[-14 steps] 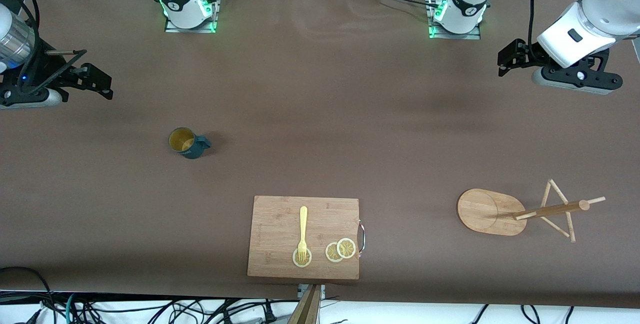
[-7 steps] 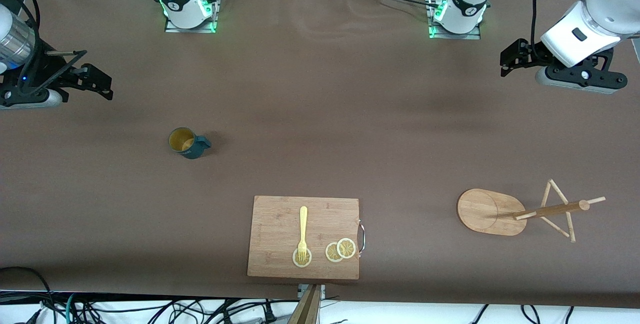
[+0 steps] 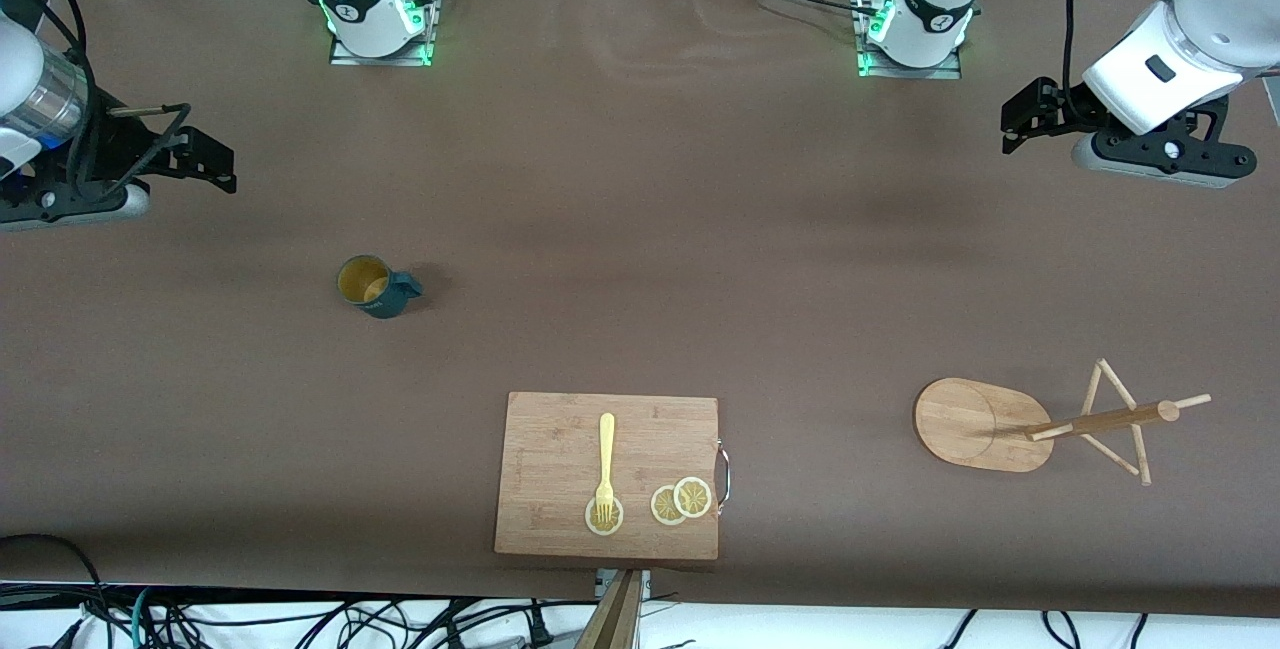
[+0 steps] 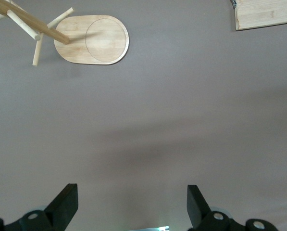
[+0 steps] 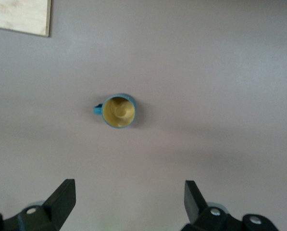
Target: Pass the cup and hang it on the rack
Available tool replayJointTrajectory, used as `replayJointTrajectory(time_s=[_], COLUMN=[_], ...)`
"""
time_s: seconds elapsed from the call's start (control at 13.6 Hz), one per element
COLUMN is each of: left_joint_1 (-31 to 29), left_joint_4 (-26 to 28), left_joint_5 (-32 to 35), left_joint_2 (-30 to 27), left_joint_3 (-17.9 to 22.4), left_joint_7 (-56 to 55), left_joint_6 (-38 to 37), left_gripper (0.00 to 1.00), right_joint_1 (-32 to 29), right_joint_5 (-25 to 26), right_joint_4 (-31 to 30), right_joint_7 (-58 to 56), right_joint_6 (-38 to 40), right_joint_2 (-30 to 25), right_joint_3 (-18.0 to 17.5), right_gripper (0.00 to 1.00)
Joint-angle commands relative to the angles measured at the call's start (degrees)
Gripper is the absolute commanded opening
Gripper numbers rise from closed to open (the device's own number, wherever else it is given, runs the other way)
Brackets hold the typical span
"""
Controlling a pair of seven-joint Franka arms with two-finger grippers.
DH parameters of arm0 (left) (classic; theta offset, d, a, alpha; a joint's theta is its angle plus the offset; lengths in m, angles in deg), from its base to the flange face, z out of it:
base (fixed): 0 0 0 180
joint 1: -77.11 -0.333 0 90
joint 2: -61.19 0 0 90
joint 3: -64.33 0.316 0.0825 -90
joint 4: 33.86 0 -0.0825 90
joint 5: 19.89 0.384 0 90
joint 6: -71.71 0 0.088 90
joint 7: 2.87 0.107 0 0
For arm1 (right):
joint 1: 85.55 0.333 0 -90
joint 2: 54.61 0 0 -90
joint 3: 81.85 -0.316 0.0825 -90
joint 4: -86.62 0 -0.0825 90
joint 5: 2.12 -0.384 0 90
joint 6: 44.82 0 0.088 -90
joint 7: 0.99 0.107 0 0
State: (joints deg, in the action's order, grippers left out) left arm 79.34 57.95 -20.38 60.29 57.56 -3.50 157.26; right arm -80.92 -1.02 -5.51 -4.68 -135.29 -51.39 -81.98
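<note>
Right hand (image 5: 126, 204) open, above table, cup (image 5: 118, 110) apart

The right arm rises from its base at the desk's robot-side edge and swings out to the right arm's end of the desk, where the right claw (image 3: 215, 169) hangs in the air, its two fingers (image 5: 61, 198) spread wide with nothing between them. The left arm reaches likewise to the left arm's end of the desk. The left claw (image 3: 1015, 119) hovers there above the desk, fingers (image 4: 66, 202) wide apart and holding nothing.
</note>
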Motion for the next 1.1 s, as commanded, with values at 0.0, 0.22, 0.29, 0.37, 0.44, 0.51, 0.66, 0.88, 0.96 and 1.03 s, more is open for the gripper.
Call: replayJointTrajectory(time_s=[0.0, 0.22, 0.29, 0.37, 0.44, 0.51, 0.66, 0.88, 0.96, 1.03], left_joint_1=[0.0, -0.1, 0.0, 0.1, 0.2, 0.2, 0.7, 0.7, 0.7, 0.6], left_joint_4=[-1.1, -1.1, -1.1, -1.1, -1.1, -1.2, -1.1, -1.2, -1.2, -1.2], left_joint_5=[1.4, 1.3, 1.4, 1.4, 1.4, 1.4, 1.4, 1.5, 1.5, 1.4], left_joint_2=[0.0, 0.0, 0.0, -0.1, 0.0, 0.1, -0.1, -0.1, -0.1, -0.1], left_joint_3=[0.0, 0.1, -0.2, -0.3, -0.3, -0.3, -0.4, -0.7, -0.8, -0.8], left_joint_7=[0.6, 0.5, 0.5, 0.5, 0.4, 0.4, 0.5, 0.4, 0.4, 0.4], left_joint_6=[-1.1, -1.0, -1.1, -1.2, -1.0, -1.0, -1.3, -1.4, -1.4, -1.5], left_gripper=[1.0, 1.0, 1.0, 1.0, 1.0, 1.0, 1.0, 1.0, 1.0, 1.0], right_joint_1=[-0.2, -0.2, -0.2, -0.1, -0.1, 0.1, 0.1, 0.2, 0.2, 0.2], right_joint_5=[0.7, 0.3, 0.1, 0.0, 0.0, 0.0, 0.0, 0.0, 0.1, 0.1], right_joint_4=[0.6, 0.2, -0.1, -0.2, -0.9, -2.9, -10.1, -19.5, -20.6, -20.5], right_joint_7=[-1.8, -1.7, -1.7, -1.7, -1.7, -1.7, -1.7, -1.7, -1.8, -1.7], right_joint_6=[1.9, 4.4, 4.0, 3.0, 0.9, -2.4, -11.5, -25.2, -28.4, -30.1], right_joint_2=[0.0, 2.6, 4.1, 6.3, 7.9, 8.4, 8.2, 8.8, 10.4, 12.1], right_joint_3=[-0.1, -0.2, -0.2, -0.2, -0.3, -0.3, -0.3, -0.4, -0.3, -0.3], right_gripper=[1.0, 1.0, 1.0, 1.0, 1.0, 1.0, 1.0, 0.99, 0.99, 0.98])
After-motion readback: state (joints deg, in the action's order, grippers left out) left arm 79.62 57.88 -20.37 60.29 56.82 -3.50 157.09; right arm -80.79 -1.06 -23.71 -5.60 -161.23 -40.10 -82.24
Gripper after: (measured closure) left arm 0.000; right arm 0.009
